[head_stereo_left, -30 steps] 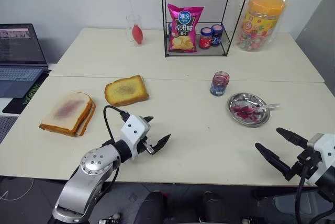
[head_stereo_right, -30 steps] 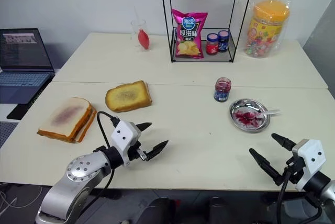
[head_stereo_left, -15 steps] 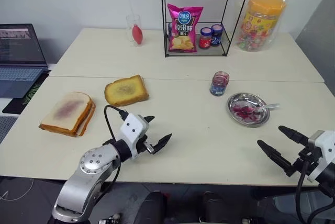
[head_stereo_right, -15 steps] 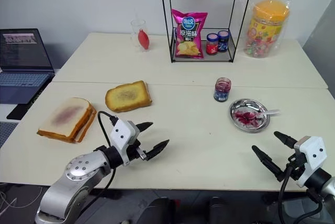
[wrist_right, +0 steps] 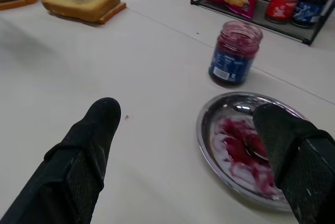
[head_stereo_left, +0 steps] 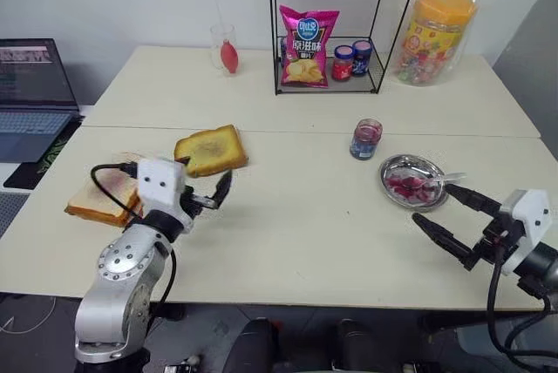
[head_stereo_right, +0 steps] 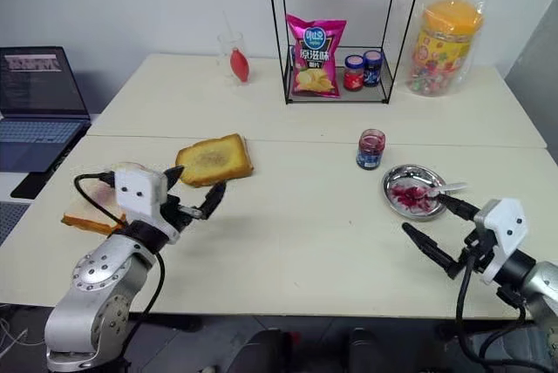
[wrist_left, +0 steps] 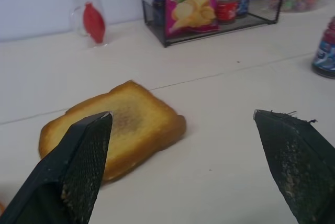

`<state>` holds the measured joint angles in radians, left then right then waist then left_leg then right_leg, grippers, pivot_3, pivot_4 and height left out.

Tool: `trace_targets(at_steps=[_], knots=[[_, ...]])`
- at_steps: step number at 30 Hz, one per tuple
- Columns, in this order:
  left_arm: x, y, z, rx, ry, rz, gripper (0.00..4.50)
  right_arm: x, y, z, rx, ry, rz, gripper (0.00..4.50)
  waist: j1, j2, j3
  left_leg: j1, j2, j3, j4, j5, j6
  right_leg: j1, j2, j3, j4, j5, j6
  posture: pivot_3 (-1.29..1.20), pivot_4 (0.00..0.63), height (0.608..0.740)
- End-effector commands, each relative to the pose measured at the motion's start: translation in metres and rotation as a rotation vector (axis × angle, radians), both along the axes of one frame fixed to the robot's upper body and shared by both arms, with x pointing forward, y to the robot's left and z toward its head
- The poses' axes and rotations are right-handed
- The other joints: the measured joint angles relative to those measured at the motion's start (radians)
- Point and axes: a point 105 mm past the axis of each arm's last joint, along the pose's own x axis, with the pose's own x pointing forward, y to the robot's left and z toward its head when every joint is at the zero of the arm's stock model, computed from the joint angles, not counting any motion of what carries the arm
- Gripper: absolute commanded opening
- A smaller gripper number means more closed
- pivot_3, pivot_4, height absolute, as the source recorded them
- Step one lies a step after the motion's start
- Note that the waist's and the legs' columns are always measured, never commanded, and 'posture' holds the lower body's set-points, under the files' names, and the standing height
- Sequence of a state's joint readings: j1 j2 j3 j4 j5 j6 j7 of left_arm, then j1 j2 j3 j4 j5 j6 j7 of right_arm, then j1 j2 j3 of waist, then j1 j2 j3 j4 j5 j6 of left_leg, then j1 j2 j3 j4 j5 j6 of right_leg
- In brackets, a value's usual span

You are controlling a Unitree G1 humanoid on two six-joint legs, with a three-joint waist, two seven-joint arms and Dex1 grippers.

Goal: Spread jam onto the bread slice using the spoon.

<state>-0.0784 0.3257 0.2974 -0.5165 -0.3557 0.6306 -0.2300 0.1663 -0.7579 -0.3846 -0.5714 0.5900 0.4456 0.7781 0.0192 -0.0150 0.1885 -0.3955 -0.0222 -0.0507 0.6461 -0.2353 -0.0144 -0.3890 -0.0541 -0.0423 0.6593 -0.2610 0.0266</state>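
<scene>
Spoon work has not begun: since a second ago the open, empty left gripper (head_stereo_left: 207,193) swung toward the thick golden-yellow toast slice (head_stereo_left: 210,150), and the open right gripper (head_stereo_left: 446,219) neared the slim whitish plastic spoon (head_stereo_left: 443,179), probably resting on the round steel dish (head_stereo_left: 413,182), beyond it the clear glass jar of dark jam (head_stereo_left: 366,139).

Shiny metal plate (wrist_right: 209,145), clear glass jam (wrist_right: 234,53) jar, matt, perhaps laminate table (head_stereo_left: 305,233)

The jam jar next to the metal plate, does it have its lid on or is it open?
Open. The jam jar stands upright with no lid; the right wrist view shows its bare glass rim and the dark red jam inside.
</scene>
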Motion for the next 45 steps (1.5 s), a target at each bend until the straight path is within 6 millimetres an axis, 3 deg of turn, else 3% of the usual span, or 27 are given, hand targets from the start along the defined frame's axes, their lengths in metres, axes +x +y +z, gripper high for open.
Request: trace_targets(at_steps=[1, 4, 8, 11, 19, 34, 45], knots=[[0.008, 0.035, 0.001, -0.144, 0.034, 0.187, 4.5, 0.006, 0.04, 0.032, -0.075, -0.04, 0.194, 4.48, -0.003, -0.003, 0.001, 0.0, 0.001, -0.001, 0.0, 0.0, 0.0, 0.0, 0.001, 0.0, 0.0, 0.002, 0.0, 0.0, 0.15, 0.74], [0.012, 0.033, -0.007, -0.16, 0.085, 0.184, 4.5, 0.019, 0.04, 0.028, -0.159, 0.067, 0.149, 4.48, 0.001, -0.007, 0.0, 0.001, 0.001, -0.001, 0.0, 0.001, 0.0, 0.001, 0.001, -0.001, 0.0, 0.002, 0.0, 0.0, 0.15, 0.74], [0.017, 0.035, -0.007, -0.18, 0.1, 0.196, 4.5, 0.031, 0.055, 0.05, -0.096, 0.079, 0.156, 4.48, 0.007, -0.009, 0.0, -0.004, -0.001, -0.002, 0.0, 0.0, 0.0, -0.001, 0.0, -0.002, -0.003, 0.003, -0.002, 0.0, 0.15, 0.74], [0.023, 0.032, -0.011, -0.227, 0.127, 0.186, 4.5, 0.031, 0.069, 0.058, -0.103, 0.072, 0.217, 4.48, 0.007, -0.009, 0.0, -0.004, -0.001, -0.002, 0.0, 0.0, 0.001, -0.001, 0.0, -0.002, -0.005, 0.003, -0.002, 0.0, 0.15, 0.74], [0.039, 0.034, -0.019, -0.338, 0.2, 0.219, 4.5, 0.029, 0.08, 0.052, -0.129, 0.073, 0.26, 4.48, 0.005, -0.009, 0.0, -0.005, -0.001, -0.002, -0.001, 0.0, 0.001, 0.0, 0.0, -0.003, -0.009, 0.004, 0.0, 0.0, 0.15, 0.74], [0.079, 0.03, -0.035, -0.451, 0.324, 0.273, 4.5, 0.028, 0.081, 0.054, -0.132, 0.05, 0.25, 4.48, 0.005, -0.009, 0.0, -0.005, -0.001, -0.002, -0.001, 0.0, 0.001, 0.0, 0.0, -0.002, -0.009, 0.005, 0.001, 0.0, 0.15, 0.74], [0.087, 0.029, -0.027, -0.44, 0.306, 0.274, 2.46, 0.028, 0.08, 0.055, -0.127, 0.042, 0.234, 4.5, 0.005, -0.009, 0.0, -0.005, -0.001, -0.002, 0.0, 0.0, 0.001, 0.0, 0.0, -0.002, -0.009, 0.005, 0.002, 0.0, 0.15, 0.74]])
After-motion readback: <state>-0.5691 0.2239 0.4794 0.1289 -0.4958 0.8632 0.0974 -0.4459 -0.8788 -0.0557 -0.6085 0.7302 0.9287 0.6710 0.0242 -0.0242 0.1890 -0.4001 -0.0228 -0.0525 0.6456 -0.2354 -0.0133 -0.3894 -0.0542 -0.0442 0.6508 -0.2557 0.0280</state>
